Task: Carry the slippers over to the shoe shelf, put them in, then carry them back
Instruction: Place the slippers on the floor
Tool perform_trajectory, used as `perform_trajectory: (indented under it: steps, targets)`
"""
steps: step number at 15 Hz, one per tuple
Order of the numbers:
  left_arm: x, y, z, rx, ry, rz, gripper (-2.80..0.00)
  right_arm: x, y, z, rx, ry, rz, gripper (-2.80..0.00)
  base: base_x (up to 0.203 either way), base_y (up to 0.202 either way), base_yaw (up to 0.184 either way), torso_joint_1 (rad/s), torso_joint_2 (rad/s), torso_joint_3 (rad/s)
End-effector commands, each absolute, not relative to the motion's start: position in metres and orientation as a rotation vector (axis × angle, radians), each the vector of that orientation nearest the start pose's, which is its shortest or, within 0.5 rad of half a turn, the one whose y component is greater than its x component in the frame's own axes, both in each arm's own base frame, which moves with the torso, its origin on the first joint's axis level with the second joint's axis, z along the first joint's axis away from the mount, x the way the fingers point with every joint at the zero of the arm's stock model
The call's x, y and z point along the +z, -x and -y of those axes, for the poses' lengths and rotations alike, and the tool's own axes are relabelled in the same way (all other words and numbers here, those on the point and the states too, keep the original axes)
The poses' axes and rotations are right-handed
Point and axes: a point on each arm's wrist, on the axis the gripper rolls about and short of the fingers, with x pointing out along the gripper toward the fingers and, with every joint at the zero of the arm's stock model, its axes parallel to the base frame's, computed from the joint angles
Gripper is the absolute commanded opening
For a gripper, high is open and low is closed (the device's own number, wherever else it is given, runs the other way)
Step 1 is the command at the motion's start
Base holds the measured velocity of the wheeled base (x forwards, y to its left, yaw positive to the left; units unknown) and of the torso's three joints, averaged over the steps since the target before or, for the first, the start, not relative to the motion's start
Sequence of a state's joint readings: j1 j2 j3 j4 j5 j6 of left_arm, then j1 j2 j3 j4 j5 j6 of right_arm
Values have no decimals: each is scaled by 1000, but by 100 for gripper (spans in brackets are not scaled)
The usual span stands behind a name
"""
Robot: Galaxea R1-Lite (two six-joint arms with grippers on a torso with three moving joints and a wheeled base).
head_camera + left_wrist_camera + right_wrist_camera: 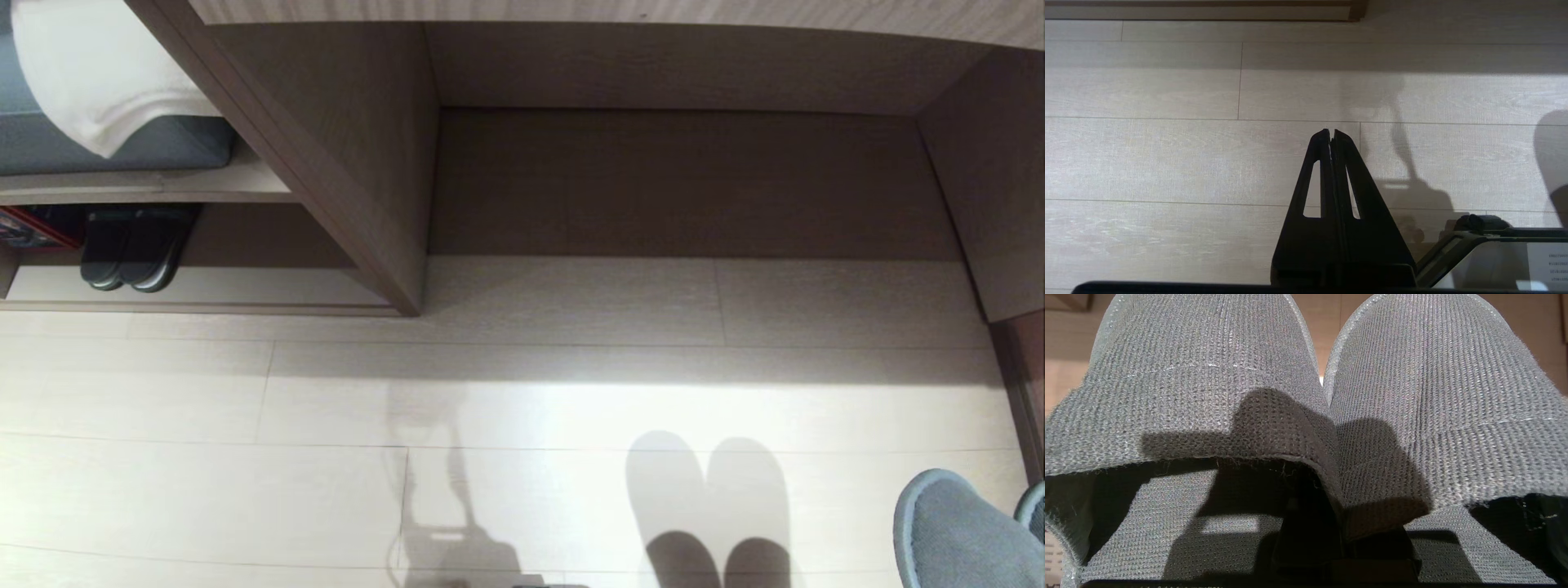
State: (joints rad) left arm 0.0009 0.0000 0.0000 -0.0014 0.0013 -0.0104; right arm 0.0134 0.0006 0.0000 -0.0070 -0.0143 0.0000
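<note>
The grey-blue slippers (1200, 375) fill the right wrist view side by side, toes pointing away. My right gripper (1340, 535) is shut on their two inner edges, one finger tucked under each toe band, and the fingertips are hidden by the fabric. In the head view the slippers (951, 531) hang above the floor at the lower right corner and cast a shadow on it. The shoe shelf (245, 287) is at the far left, a low cubby with a pale base board. My left gripper (1331, 132) is shut and empty above the bare floor.
A black pair of slippers (131, 257) stands in the shelf's cubby, under a bench with a grey cushion (122, 143) and white cloth (98, 73). A wide wood-fronted desk recess (678, 180) lies straight ahead, with a side panel (992, 188) at the right. Pale floor planks (326, 490) stretch in front.
</note>
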Motion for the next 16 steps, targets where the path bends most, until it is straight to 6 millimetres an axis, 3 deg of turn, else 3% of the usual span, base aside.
perform_trajectory:
  steps: [1,16]
  targets:
    - [76,23,0,3,11,1,-280,76,23,1,-2,-2,6,-280,0,0,0,1,5,-206]
    - [76,23,0,2,11,1,-280,76,23,1,-6,-2,3,-280,0,0,0,3,4,-198]
